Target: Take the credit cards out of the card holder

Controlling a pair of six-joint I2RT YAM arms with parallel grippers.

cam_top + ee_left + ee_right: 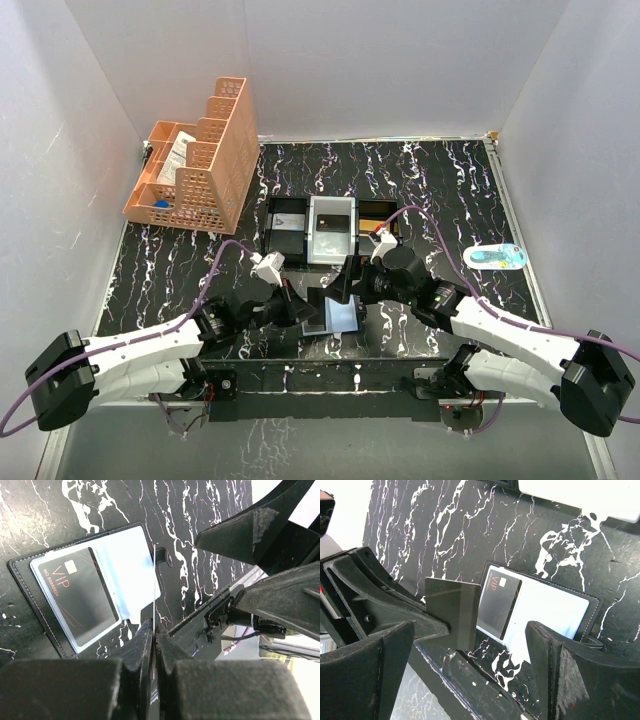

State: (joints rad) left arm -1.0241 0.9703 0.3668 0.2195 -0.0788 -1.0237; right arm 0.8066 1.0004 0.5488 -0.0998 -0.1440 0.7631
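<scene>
- Slippage of the grey card [452, 611]: the left gripper [154, 626] has its jaws pressed together on just one edge of it and holds it upright above the desk [445, 520]. A knock or a slight loosening could let it pivot or drop.
- Collision between the arms: the right gripper [467, 629] has its jaws spread wide, one finger at each lower corner of the right-wrist view. The grey card stands between them, apart from both. If they close off-centre, or the arm comes in crooked, a finger could strike the left fingers or bend the card.
- Handover failure: should the left jaws let go before the right ones have a firm pinch, the card would likely fall onto the card holder [555, 614] or the desk.
- Shifting of the card holder: it lies open and flat at centre right of that view, just behind the held card, with nothing pinning it. A low sweep by either gripper could drag it or flip a panel shut.
- Unfinished job: a black VIP card [499, 602] sits on the holder's left panel in that view and seems tucked in flat. Prying it out may lift the whole holder instead of freeing the card.
</scene>
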